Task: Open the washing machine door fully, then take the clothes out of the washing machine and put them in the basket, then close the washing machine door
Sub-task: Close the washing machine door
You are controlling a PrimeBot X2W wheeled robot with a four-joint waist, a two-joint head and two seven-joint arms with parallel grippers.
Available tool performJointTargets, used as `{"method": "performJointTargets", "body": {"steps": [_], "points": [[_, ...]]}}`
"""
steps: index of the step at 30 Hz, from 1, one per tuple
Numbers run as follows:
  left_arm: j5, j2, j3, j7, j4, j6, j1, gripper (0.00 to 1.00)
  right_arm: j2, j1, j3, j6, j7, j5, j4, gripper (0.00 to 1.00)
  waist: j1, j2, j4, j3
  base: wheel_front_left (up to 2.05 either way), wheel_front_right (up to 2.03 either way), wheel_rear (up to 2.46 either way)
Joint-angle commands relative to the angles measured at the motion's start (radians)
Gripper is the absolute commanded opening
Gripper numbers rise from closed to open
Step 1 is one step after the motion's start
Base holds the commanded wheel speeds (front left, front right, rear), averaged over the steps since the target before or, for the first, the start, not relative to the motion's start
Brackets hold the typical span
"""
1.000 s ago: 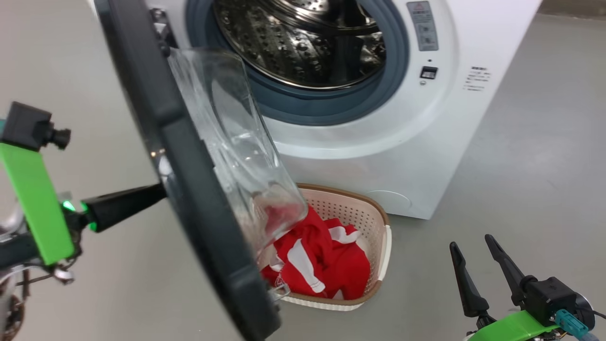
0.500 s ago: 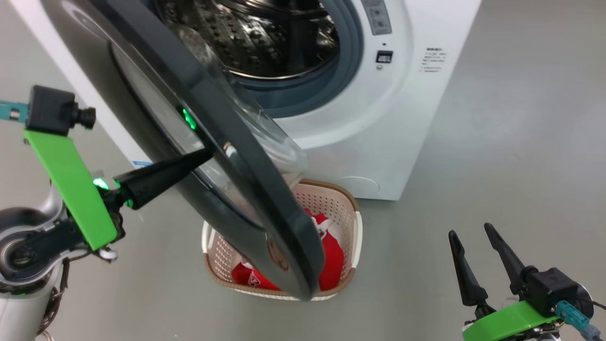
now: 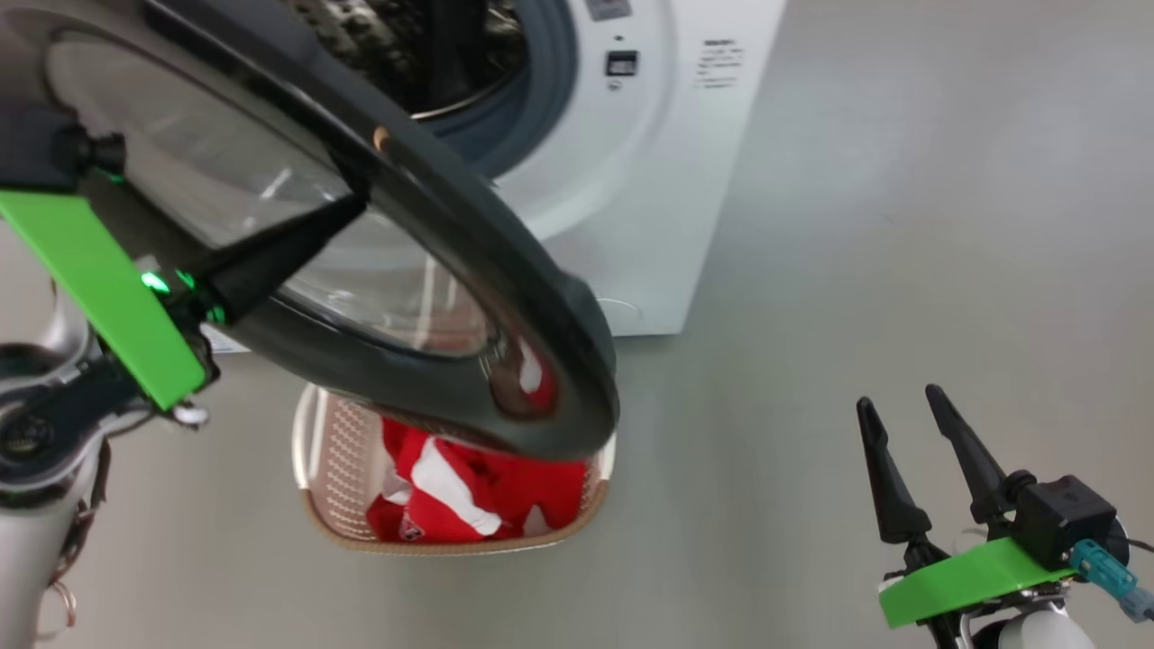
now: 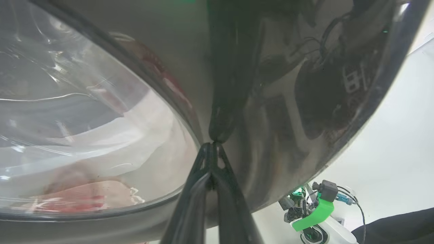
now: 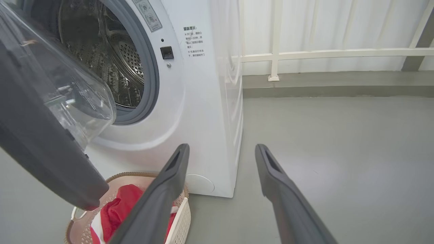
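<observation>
The washing machine door [image 3: 541, 361] stands half-swung in front of the white washing machine [image 3: 631, 225], its glossy black outer face towards me. My left gripper [image 3: 353, 204] is shut, its joined tips pressed against that face beside the glass window [image 3: 198, 153]. The left wrist view has the shut tips [image 4: 213, 144] touching the door [image 4: 271, 101]. Below the door's edge the basket [image 3: 311, 451] holds the red and white clothes [image 3: 469, 491]. My right gripper [image 3: 902, 401] is open and holds nothing at the lower right. Its view shows the drum [image 5: 112, 61], the door's glass bowl [image 5: 78, 98] and the basket [image 5: 179, 217].
Grey floor [image 3: 856, 225] stretches to the right of the machine and around the basket. A white railing [image 5: 322, 52] and a pale wall run behind the machine on the right. My right wrist [image 4: 318, 210] appears past the door's edge in the left wrist view.
The door has swung further towards the machine's opening with my left gripper's tips on its outer face. The head camera has shifted, moving the whole picture. The right gripper stays open, barely moved.
</observation>
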Motion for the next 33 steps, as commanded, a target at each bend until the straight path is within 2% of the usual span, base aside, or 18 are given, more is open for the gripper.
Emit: {"method": "performJointTargets", "body": {"steps": [1,12,20,27,33], "points": [[-0.001,0.049,0.038,-0.026,-0.014,-0.007,-0.061,0.0,-0.001,-0.03,0.02,0.006,-0.006,0.015,-0.029,1.0,0.0,0.0,-0.049,0.036,0.0,0.0,0.0],[0.014,0.099,0.0,-0.204,0.098,-0.007,-0.152,0.0,-0.001,-0.051,0.029,0.006,-0.006,0.043,-0.031,1.0,0.0,0.0,-0.15,0.073,0.0,0.0,0.0],[0.007,0.135,-0.028,-0.307,0.173,-0.007,-0.194,0.0,-0.001,-0.051,0.03,0.006,-0.006,0.049,-0.034,1.0,0.0,0.0,-0.185,0.075,0.0,0.0,0.0],[-0.037,0.15,-0.082,-0.331,0.191,-0.007,-0.196,0.0,-0.001,-0.04,0.022,0.006,-0.006,0.044,-0.033,1.0,0.0,0.0,-0.177,0.058,0.0,0.0,0.0],[-0.064,0.149,-0.13,-0.35,0.165,-0.007,-0.17,0.0,-0.001,-0.037,0.021,0.006,-0.006,0.032,-0.029,1.0,0.0,0.0,-0.143,0.038,0.0,0.0,0.0]]}}
